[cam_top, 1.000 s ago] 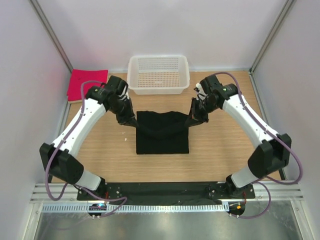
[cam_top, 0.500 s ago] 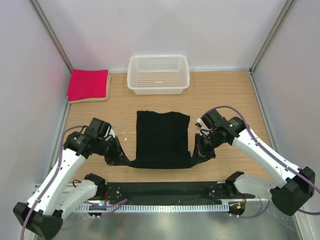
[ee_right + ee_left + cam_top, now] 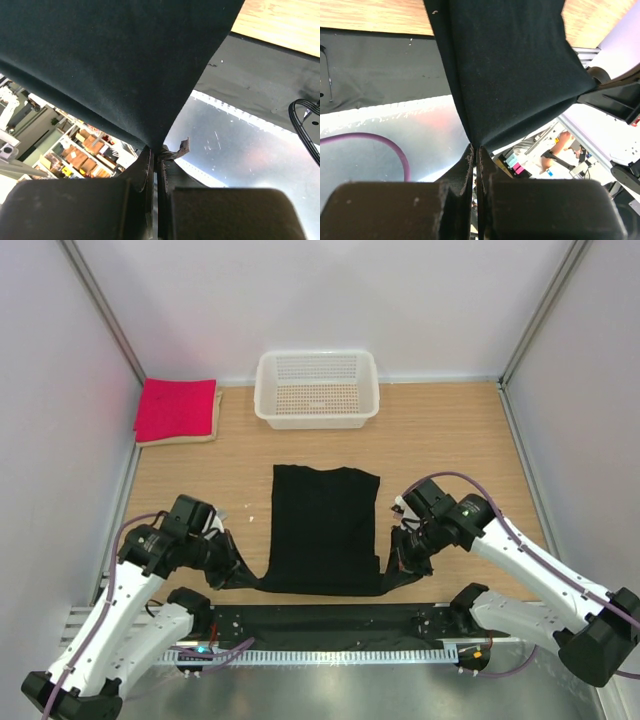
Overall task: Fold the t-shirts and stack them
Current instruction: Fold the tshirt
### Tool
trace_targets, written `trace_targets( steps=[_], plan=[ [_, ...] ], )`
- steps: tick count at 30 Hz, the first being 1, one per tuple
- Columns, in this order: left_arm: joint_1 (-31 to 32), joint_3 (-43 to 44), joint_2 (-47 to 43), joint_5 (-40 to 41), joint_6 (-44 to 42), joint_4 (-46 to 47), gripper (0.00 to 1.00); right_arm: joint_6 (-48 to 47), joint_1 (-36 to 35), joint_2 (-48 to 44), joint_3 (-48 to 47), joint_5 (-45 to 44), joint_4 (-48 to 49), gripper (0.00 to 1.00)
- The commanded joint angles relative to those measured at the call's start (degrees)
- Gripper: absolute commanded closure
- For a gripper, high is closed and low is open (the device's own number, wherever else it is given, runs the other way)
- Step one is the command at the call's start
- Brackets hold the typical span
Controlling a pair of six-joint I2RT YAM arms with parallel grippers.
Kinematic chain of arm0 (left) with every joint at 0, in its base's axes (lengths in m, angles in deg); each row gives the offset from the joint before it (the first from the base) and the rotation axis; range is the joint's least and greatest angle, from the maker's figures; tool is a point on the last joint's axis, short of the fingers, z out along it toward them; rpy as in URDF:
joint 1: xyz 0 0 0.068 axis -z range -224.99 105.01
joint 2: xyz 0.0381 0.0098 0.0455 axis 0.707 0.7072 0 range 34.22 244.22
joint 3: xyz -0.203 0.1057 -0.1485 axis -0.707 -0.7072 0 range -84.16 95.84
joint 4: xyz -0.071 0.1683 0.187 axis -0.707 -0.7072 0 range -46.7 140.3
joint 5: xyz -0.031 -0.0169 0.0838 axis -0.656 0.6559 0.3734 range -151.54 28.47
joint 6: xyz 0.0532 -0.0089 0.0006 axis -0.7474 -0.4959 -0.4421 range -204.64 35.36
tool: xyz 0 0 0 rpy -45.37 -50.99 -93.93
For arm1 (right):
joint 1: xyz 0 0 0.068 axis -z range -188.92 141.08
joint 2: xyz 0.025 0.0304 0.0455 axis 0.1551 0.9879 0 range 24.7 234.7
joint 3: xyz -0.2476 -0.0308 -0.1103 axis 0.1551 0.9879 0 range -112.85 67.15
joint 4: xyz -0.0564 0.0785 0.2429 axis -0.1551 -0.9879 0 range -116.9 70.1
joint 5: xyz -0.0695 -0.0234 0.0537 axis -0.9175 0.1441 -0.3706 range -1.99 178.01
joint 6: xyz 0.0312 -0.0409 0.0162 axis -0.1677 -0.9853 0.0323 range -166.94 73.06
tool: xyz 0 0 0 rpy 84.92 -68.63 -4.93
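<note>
Caution: treat the large plain black cloth t-shirt [image 3: 326,520], flat just in front of the white plastic mesh basket [image 3: 317,421], as limp, light, sag-prone, gripping only the two corners farthest from that basket, each pinched in the fully closed left gripper [image 3: 235,578] and right gripper [image 3: 397,565].

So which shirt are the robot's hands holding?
The black t-shirt: left gripper and right gripper pinch its near corners. The pink t-shirt lies untouched on the beige t-shirt.
</note>
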Motion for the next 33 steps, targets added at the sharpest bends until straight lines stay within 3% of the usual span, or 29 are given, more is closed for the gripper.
trace_targets(
  steps=[1, 9, 19, 33],
  plan=[
    [0.1, 0.7, 0.4, -0.7, -0.3, -2.0, 1.0, 1.6, -0.1, -1.0, 0.4, 0.8, -0.7, 0.99],
    [0.0, 9.6, 10.1, 3.9, -4.4, 1.3, 1.0, -2.1, 2.1, 6.8, -7.0, -3.6, 0.6, 0.99],
    [-1.0, 26.9, 33.6, 9.2, -16.0, 5.8, 1.0, -11.3, 15.1, 21.0, -16.5, -1.4, 2.5, 0.99],
    [-7.8, 45.9, 54.0, 10.6, -24.3, 7.9, 1.0, -14.9, 19.4, 40.4, -33.1, -2.3, 6.3, 0.99]
  ],
)
